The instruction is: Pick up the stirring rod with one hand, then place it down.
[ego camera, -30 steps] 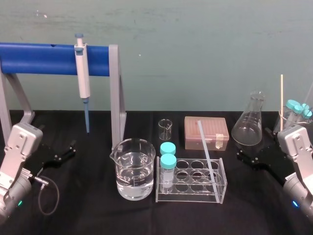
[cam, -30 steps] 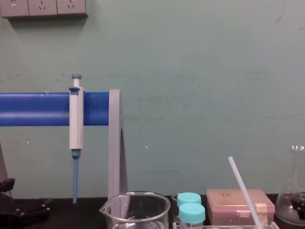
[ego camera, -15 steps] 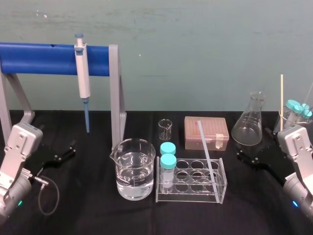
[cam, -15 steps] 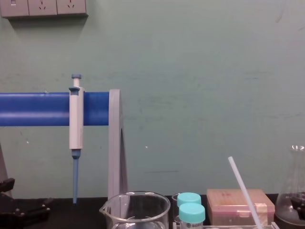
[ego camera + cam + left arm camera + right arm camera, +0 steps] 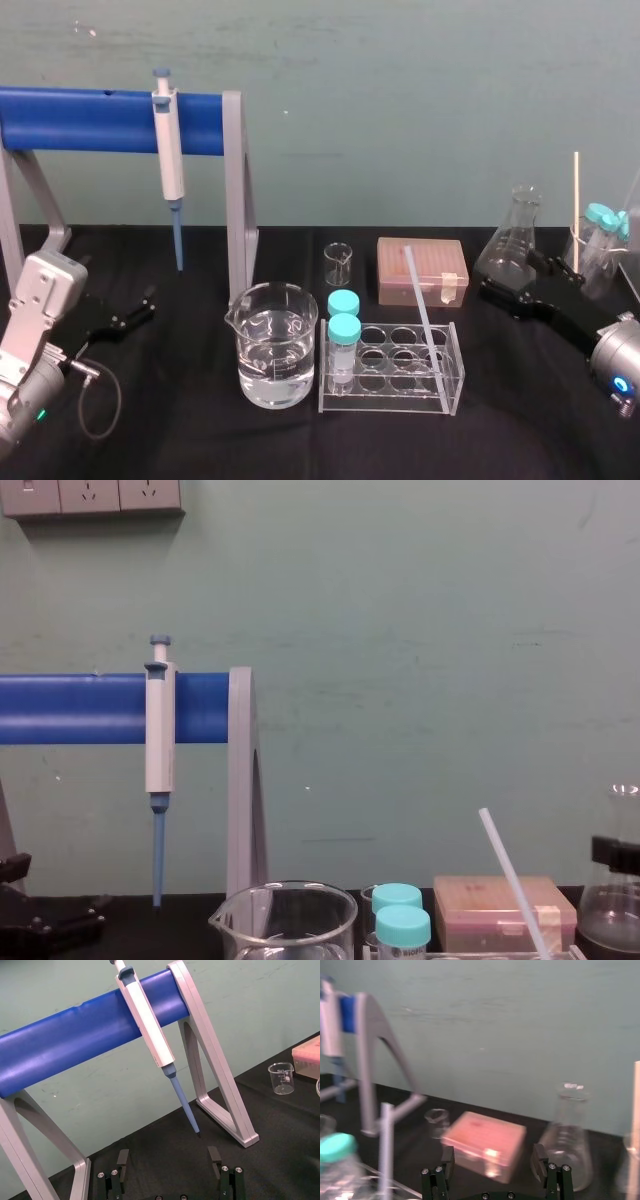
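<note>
On the black table (image 5: 180, 440), the blue-barred grey stand (image 5: 235, 190) carrying a white-and-blue pipette (image 5: 170, 150) fills the robot's left side. There the left gripper (image 5: 128, 313) sits low, jaws spread, well apart from the work. A water-filled glass beaker (image 5: 275, 345) stands just left of the clear plastic tube rack (image 5: 380, 402). The right gripper (image 5: 512, 277), also open, hovers beside the clear conical flask (image 5: 510, 250) and is the nearer arm. The translucent white stirring rod (image 5: 425, 320) leans in the rack's right end, top tipped back over the tan tip box (image 5: 440, 262). It lies to this gripper's left and nearer the robot, with flask and box crowding the approach.
</note>
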You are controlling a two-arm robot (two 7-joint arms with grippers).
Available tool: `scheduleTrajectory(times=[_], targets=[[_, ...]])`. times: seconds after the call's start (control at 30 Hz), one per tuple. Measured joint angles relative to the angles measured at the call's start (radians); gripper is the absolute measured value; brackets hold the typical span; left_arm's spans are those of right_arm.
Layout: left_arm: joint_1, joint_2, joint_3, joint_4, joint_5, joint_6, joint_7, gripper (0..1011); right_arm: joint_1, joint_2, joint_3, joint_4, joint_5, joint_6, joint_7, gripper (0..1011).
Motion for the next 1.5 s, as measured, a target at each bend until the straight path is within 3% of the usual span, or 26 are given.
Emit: scheduleTrajectory(times=[0.03, 0.17, 0.47, 0.7, 0.87, 1.1, 1.5], targets=[[0.000, 0.000, 0.000, 0.000, 0.000, 0.000, 0.000, 1000, -0.001, 0.004, 0.009, -0.018, 0.031, 0.029, 0.032, 1003], [0.000, 0.000, 0.000, 0.000, 0.000, 0.000, 0.000, 1000, -0.003, 0.014, 0.017, -0.053, 0.070, 0.077, 0.097, 1003], [0.000, 0.000, 0.000, 0.000, 0.000, 0.000, 0.000, 1000, 0.023, 0.038, -0.027, -0.100, 0.060, 0.122, 0.209, 1003], [0.000, 0.000, 0.000, 0.000, 0.000, 0.000, 0.000, 1000, 0.077, 0.025, -0.076, -0.059, 0.030, 0.158, 0.231, 1003], [0.000, 0.000, 0.000, 0.000, 0.000, 0.000, 0.000, 1000, 0.135, -0.009, -0.116, 0.005, 0.008, 0.187, 0.242, 1003], [0.000, 0.000, 0.000, 0.000, 0.000, 0.000, 0.000, 1000, 0.174, -0.036, -0.142, 0.051, -0.003, 0.202, 0.255, 1003], [0.000, 0.000, 0.000, 0.000, 0.000, 0.000, 0.000, 1000, 0.188, -0.039, -0.158, 0.059, -0.026, 0.208, 0.253, 1003]])
